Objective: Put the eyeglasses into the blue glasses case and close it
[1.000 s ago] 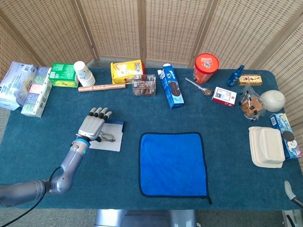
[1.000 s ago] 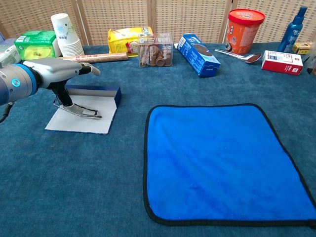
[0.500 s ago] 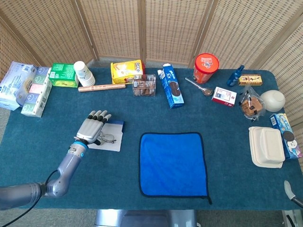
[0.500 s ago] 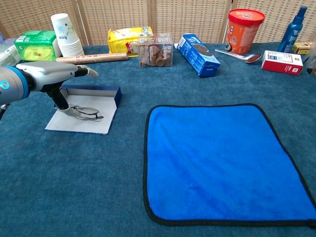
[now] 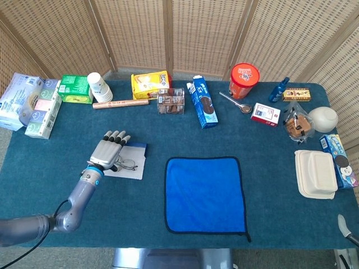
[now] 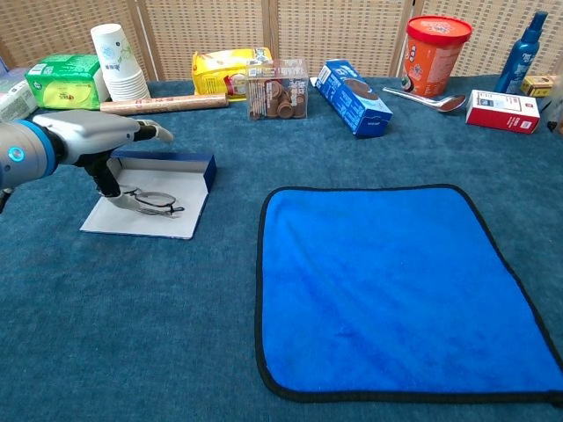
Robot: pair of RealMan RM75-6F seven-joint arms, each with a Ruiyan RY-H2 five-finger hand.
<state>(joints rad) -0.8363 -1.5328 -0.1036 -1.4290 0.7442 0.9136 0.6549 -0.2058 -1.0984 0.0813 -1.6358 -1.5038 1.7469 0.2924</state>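
Note:
The blue glasses case point(image 6: 167, 162) lies open at the table's left, its white inner flap point(image 6: 132, 221) spread flat toward me. The eyeglasses point(image 6: 156, 203) rest on that flap; in the head view the eyeglasses point(image 5: 129, 164) peek out right of my hand, on the case point(image 5: 134, 171). My left hand point(image 6: 92, 132) hovers over the case's left end, fingers stretched flat, its thumb reaching down to the left tip of the glasses. From above, the left hand point(image 5: 109, 151) covers the case's left half. Only a grey tip point(image 5: 342, 222) of my right hand shows at the bottom right edge.
A blue cloth point(image 6: 400, 286) lies at the table's middle. Along the back stand paper cups point(image 6: 119, 61), a yellow bag point(image 6: 224, 70), a clear snack box point(image 6: 277, 88), a blue carton point(image 6: 354, 97) and a red tub point(image 6: 435, 53). White containers point(image 5: 316, 174) sit at the right.
The left hand has drawn back slightly toward the left. The eyeglasses, tilted under the thumb before, now lie flat on the white flap with their lenses showing.

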